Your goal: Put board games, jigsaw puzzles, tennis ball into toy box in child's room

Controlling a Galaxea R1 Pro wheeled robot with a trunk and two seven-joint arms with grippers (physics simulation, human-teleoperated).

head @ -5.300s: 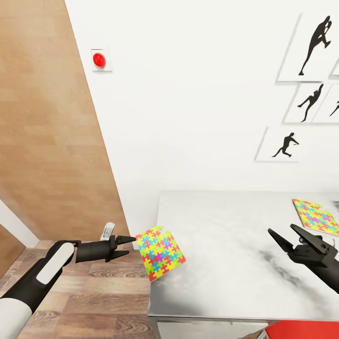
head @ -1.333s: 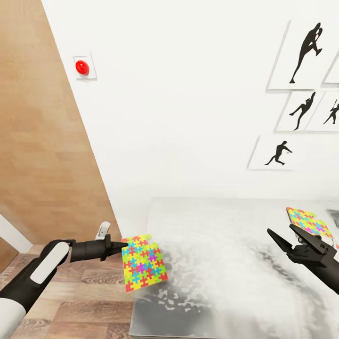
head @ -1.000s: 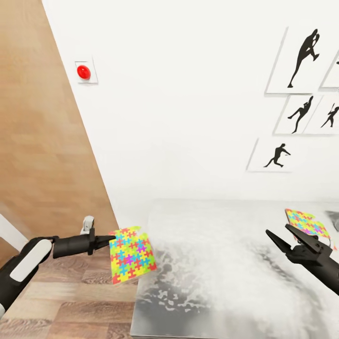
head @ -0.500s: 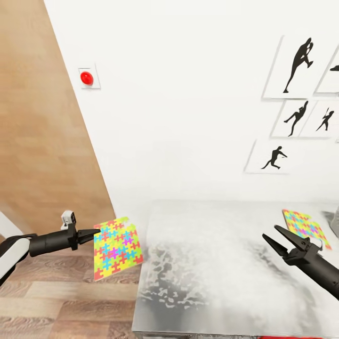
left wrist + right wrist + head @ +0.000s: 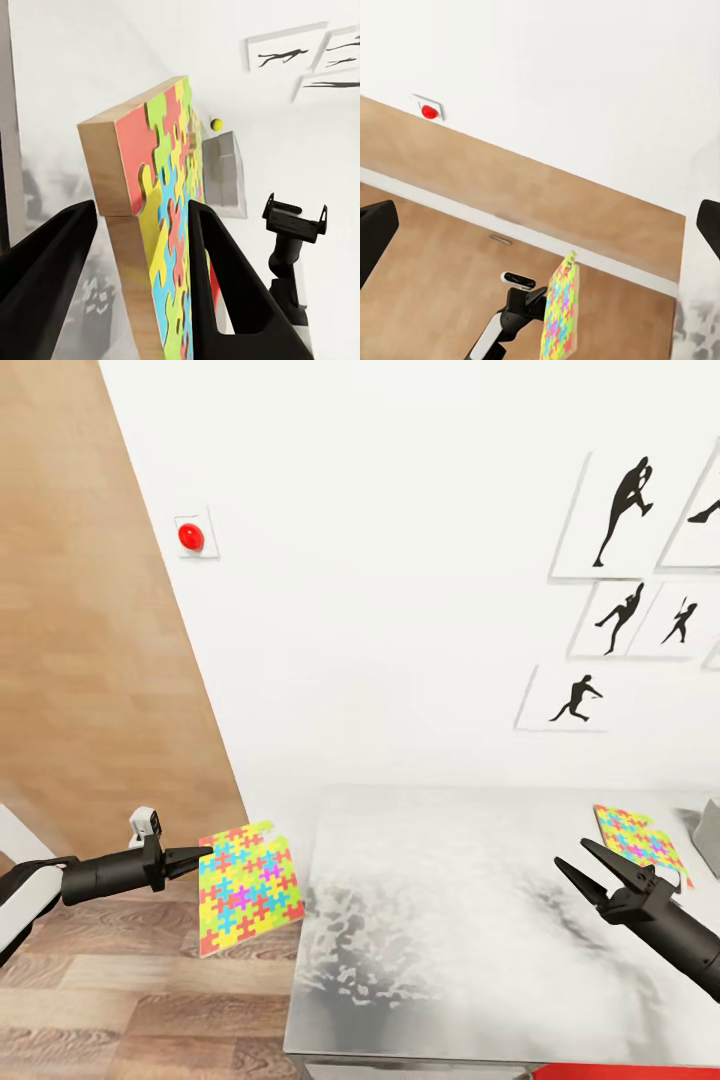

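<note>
Not much changed in the last half second for us: our left gripper (image 5: 205, 852) is still clamped on the edge of 1 jigsaw puzzle (image 5: 248, 885), parked in the same spot out over the wood floor (image 5: 150, 1000), just left of the table (image 5: 450, 920). The view has drifted a bit, so the wall pictures (image 5: 610, 510) and the red button (image 5: 190, 537) sit slightly differently. Compared with about 5 seconds ago, though, the puzzle was hanging over the table's left edge and now it's clear of it.

No writing or brand shows anywhere, only the black athlete silhouettes on the wall prints.

The held puzzle is held roughly flat, its coloured face turned up. In the left wrist view the wooden edge of the board (image 5: 161, 225) sits between the 2 fingers (image 5: 225, 292), and the tennis ball (image 5: 216, 124) shows small beside the toy box (image 5: 223, 174).

The 2nd jigsaw puzzle (image 5: 638, 840) lies flat at the far right of the table, next to the corner of the toy box (image 5: 712, 818). Our right gripper (image 5: 583, 863) hovers over the table near it, jaws spread and empty.
</note>
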